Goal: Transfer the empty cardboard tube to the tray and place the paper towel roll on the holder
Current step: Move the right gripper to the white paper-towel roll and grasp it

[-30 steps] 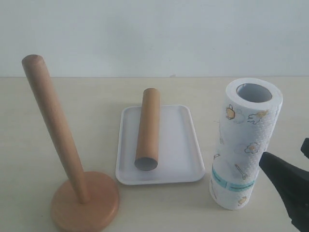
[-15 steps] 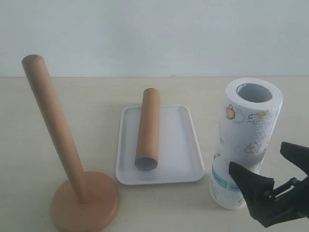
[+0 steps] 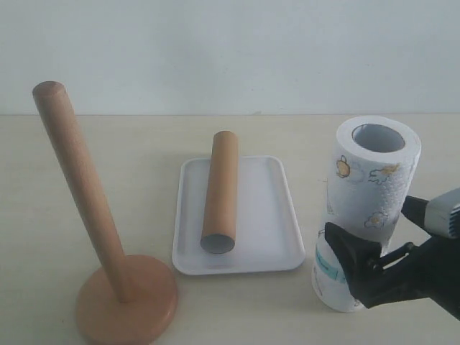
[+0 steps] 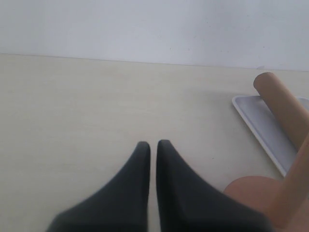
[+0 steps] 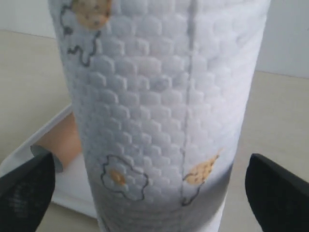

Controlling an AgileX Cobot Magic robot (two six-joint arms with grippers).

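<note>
Roll [image 3: 370, 208] stands upright on the table [image 3: 43, 180], just beside the tray [image 3: 277, 215] on its right in the exterior view. Its grey core faces up and its teal band is near the bottom. My right gripper [image 3: 372, 224] has its jaws spread wide around the roll's lower half, one finger [image 3: 352, 266] in front of the paper and the other behind it. In the right wrist view the roll [image 5: 159, 111] fills the middle, with a dark fingertip [image 5: 26, 186] off to each side. I see a gap on at least one side, but I cannot tell whether the other pad touches the paper.

Inside the tray lies the tube [image 3: 221, 192], set lengthwise, its open grey end toward the camera and its far end reaching past the far rim. On the left of the table stands the holder [image 3: 86, 208], its pole rising from the round base, well apart from the roll.

My left gripper [image 4: 153, 145] hangs above bare table with its jaws pressed together and nothing between them. The holder's base and the tray's corner show at the edge of that view.
</note>
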